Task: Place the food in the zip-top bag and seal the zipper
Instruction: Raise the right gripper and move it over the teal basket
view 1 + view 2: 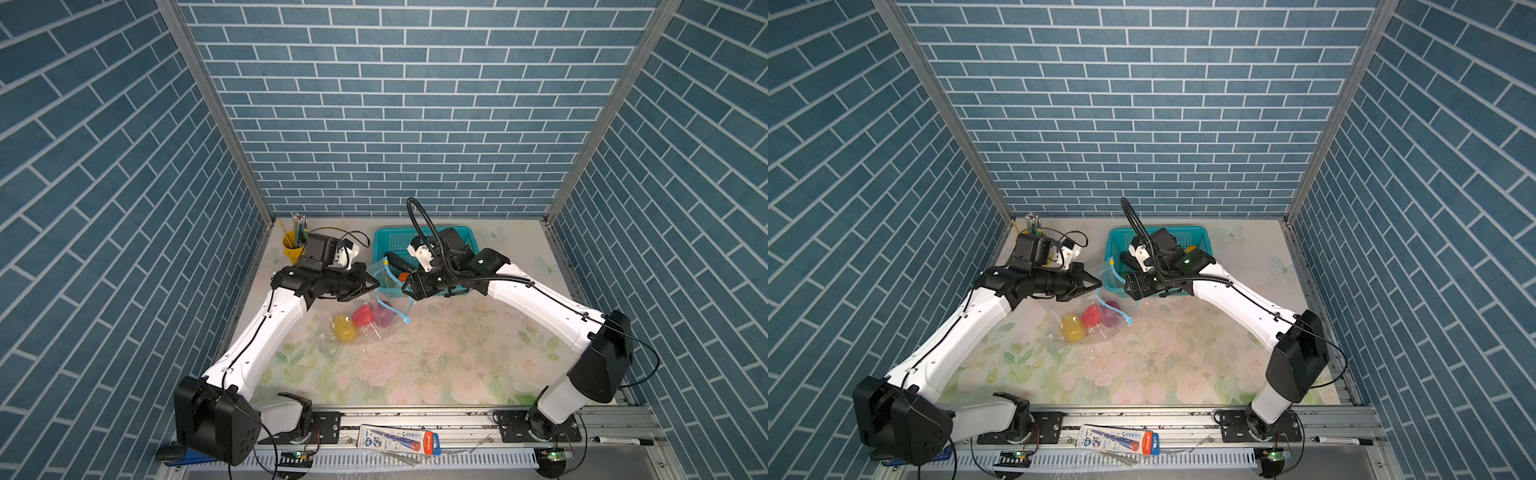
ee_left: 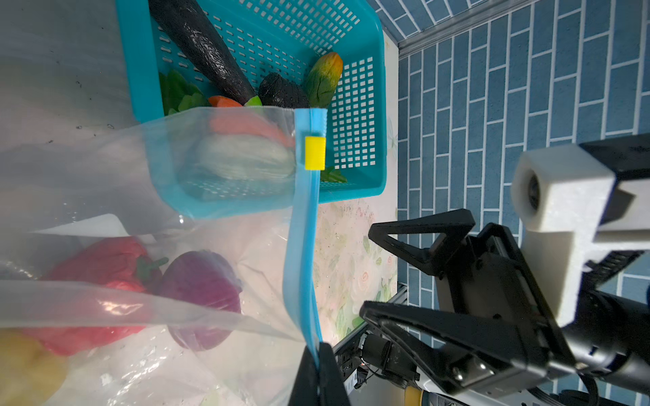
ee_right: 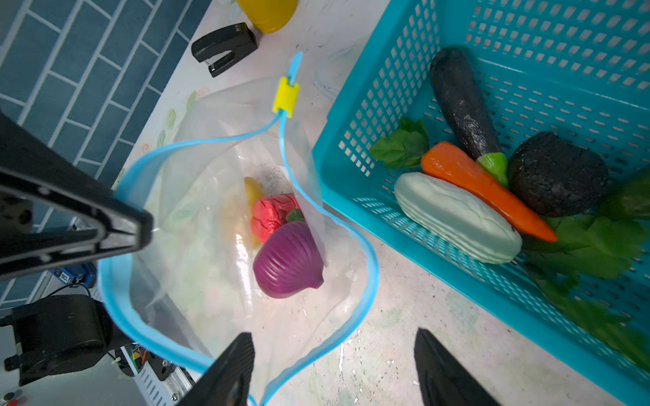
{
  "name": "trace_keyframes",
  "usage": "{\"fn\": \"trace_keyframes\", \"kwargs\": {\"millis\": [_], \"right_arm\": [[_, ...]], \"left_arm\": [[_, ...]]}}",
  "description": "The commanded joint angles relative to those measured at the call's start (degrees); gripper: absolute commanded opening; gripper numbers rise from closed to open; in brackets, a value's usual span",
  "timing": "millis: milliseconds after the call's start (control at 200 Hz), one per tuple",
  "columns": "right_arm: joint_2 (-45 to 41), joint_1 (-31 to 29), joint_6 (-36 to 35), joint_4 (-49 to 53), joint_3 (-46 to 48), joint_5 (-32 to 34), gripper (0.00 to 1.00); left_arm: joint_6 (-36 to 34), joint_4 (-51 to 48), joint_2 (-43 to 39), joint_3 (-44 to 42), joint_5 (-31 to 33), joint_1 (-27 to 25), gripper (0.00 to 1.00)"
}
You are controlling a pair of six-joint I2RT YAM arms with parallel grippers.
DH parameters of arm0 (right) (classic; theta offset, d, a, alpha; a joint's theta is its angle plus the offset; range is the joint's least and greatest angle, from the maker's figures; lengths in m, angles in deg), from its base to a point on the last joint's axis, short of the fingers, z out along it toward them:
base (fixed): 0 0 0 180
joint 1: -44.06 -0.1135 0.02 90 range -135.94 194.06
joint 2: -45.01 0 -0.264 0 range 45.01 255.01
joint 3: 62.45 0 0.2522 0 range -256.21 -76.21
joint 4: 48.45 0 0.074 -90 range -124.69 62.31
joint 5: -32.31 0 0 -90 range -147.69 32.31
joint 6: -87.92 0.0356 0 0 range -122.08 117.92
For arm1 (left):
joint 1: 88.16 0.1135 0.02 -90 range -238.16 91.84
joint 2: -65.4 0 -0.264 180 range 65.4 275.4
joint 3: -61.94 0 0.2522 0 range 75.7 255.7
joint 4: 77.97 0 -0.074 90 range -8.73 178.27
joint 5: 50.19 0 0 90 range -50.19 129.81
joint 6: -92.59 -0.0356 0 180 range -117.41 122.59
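Observation:
The clear zip-top bag (image 1: 332, 332) lies left of centre with its mouth held up and open. Inside it are a yellow potato (image 1: 344, 327), a red pepper (image 3: 272, 214) and a purple onion (image 3: 288, 263). My left gripper (image 2: 318, 372) is shut on the light-blue zipper (image 2: 302, 246), below its yellow slider (image 2: 314, 153). My right gripper (image 3: 334, 372) is open and holds nothing, and the mouth's near lip lies beyond its fingertips. More food sits in the teal basket (image 3: 351, 197): eggplant (image 3: 460, 102), carrot (image 3: 485, 189), white radish (image 3: 457, 218), leaves (image 3: 401, 147) and corn (image 2: 323, 81).
A yellow cup of pens (image 1: 293, 245) stands at the back left, with a black stapler (image 3: 225, 47) near it. On the front rail lie a packaged item (image 1: 399, 442) and a marker (image 1: 623, 440). Blue brick walls close in three sides.

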Motion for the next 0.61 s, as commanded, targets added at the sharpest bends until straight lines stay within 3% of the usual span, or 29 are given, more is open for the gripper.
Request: {"fn": "trace_keyframes", "kwargs": {"millis": [0, 320, 600], "right_arm": [[0.5, 1.8, 2.0, 0.1, 1.0, 1.4, 0.72], [5.0, 8.3, 0.7, 1.4, -2.7, 7.0, 0.71], [12.6, 10.6, -1.2, 4.3, -9.6, 11.2, 0.72]], "left_arm": [[-1.4, -1.0, -1.3, 1.5, -0.2, 0.7, 0.0], [-1.4, -0.5, -2.3, 1.5, -1.0, 0.7, 0.0], [-1.1, -0.1, -2.5, 1.4, -1.7, 0.7, 0.0]]}}
